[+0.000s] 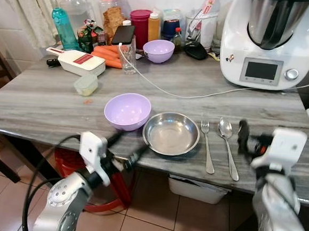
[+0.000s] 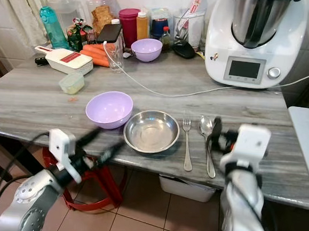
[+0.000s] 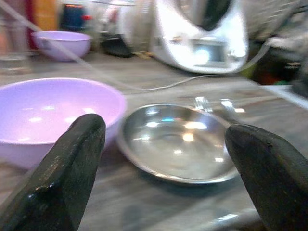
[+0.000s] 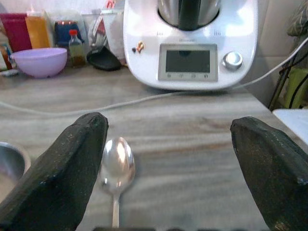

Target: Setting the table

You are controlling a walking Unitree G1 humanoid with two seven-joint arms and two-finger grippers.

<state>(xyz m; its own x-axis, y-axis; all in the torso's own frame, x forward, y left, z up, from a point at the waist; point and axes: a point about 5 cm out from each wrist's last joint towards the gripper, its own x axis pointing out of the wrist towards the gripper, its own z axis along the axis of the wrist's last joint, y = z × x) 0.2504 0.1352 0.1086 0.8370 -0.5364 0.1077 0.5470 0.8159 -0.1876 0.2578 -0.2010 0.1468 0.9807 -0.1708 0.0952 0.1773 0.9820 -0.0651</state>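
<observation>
Just left of right pincer (image 1: 245, 137), spoon (image 1: 228, 144)

Two head cameras look forward and down over a grey table (image 1: 48, 107), sharing the steel dish (image 1: 171, 133), fork (image 1: 207, 145) and spoon (image 1: 228, 145) at lower centre, while each wrist camera peers close and low across the tabletop toward the white kitchen machine (image 4: 190, 41).

Silver arms, white wrist blocks, black cables, each gripper black-fingered.
</observation>
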